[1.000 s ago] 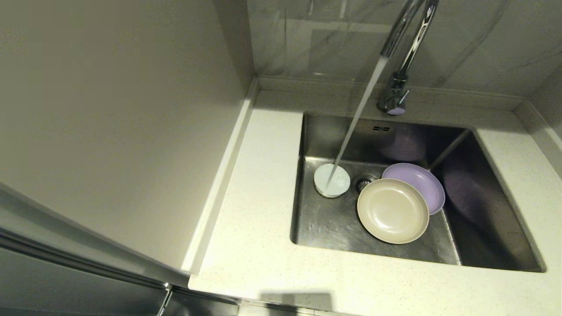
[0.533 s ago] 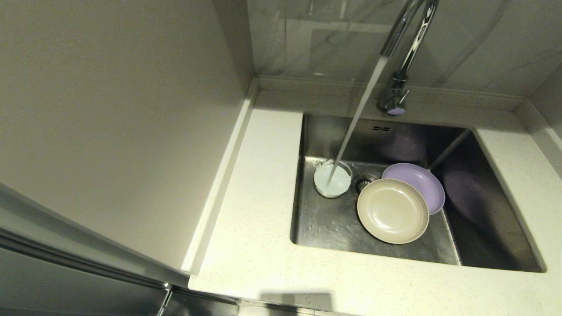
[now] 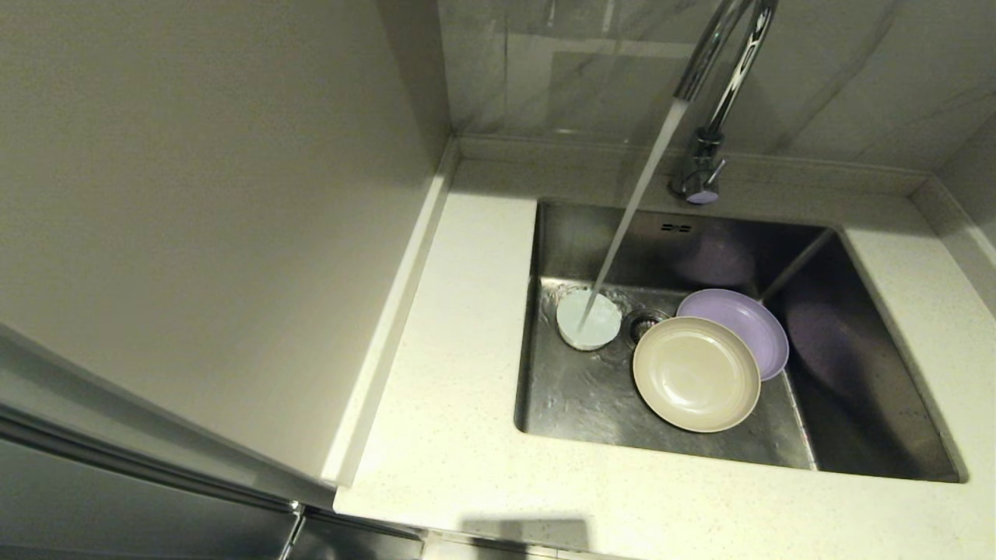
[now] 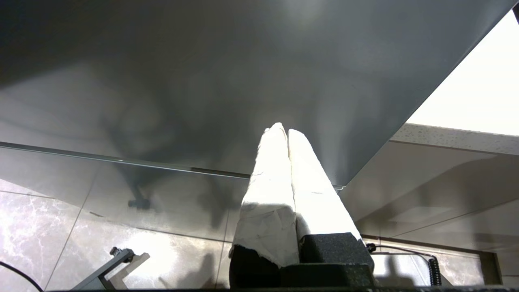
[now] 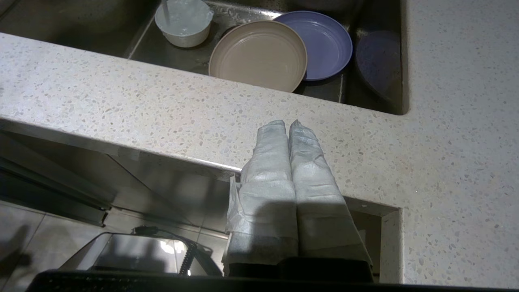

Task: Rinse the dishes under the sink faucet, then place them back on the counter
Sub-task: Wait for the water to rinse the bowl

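Observation:
Water pours from the chrome faucet [image 3: 720, 85] into the small white bowl [image 3: 588, 320], which stands brimful at the left of the steel sink [image 3: 856, 404]. The beige plate [image 3: 696, 373] lies beside the drain, overlapping the lilac plate [image 3: 751, 319] behind it. Neither gripper shows in the head view. My right gripper [image 5: 288, 123] is shut and empty, hovering at the front edge of the speckled counter [image 5: 121, 105], with the bowl [image 5: 184, 22], beige plate [image 5: 259, 54] and lilac plate [image 5: 328, 42] beyond. My left gripper [image 4: 282, 130] is shut and empty, down beside a grey cabinet panel [image 4: 202, 81].
A tall beige wall panel [image 3: 194, 194] closes off the counter's left side. Grey marbled tile [image 3: 591, 62] backs the faucet. A raised rim [image 3: 957, 225] borders the counter at the right. Below the counter edge are the floor tiles [image 4: 32, 227] and a coiled cable [image 5: 188, 253].
The bowl has filled and water now spills over its rim, wetting the sink floor around it. The plates and both arms have stayed put.

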You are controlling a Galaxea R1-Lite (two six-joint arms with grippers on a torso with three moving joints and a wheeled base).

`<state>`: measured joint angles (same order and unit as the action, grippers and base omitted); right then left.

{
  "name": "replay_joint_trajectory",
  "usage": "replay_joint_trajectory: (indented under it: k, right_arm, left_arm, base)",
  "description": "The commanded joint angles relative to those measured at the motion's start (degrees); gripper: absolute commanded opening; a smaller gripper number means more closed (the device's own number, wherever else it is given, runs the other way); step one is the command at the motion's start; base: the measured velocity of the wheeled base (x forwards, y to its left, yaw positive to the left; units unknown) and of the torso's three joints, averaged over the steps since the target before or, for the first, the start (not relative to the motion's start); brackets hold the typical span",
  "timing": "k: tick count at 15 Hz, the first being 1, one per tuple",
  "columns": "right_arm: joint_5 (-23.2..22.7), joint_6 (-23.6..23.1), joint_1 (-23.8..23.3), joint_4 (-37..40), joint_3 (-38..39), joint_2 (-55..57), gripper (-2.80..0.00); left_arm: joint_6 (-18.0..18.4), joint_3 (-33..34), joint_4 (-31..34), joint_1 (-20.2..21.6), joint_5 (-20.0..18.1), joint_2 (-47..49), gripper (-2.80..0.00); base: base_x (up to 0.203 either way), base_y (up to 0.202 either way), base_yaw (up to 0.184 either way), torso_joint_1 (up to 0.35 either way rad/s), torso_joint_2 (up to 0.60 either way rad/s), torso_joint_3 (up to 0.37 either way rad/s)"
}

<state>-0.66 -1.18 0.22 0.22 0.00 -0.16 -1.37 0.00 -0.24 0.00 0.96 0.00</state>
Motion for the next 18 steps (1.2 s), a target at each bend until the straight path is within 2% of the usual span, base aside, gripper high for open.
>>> replay_joint_trajectory:
  k: [1,18]
  right_arm:
    - [-0.04,-0.05,0.04,0.04,-0.08,0.18,-2.80]
    - [-0.13,-0.03,0.04,0.04,0.00,0.16,-2.80]
  left_arm:
    - [-0.04,0.00,-0.03,0.00,0.01,-0.09,-2.80]
    - [-0.04,0.00,-0.03,0.00,0.01,-0.09,-2.80]
  base:
    - [0.000,0.000,0.000,0.000,0.00,0.000]
    - [0.000,0.000,0.000,0.000,0.00,0.000]
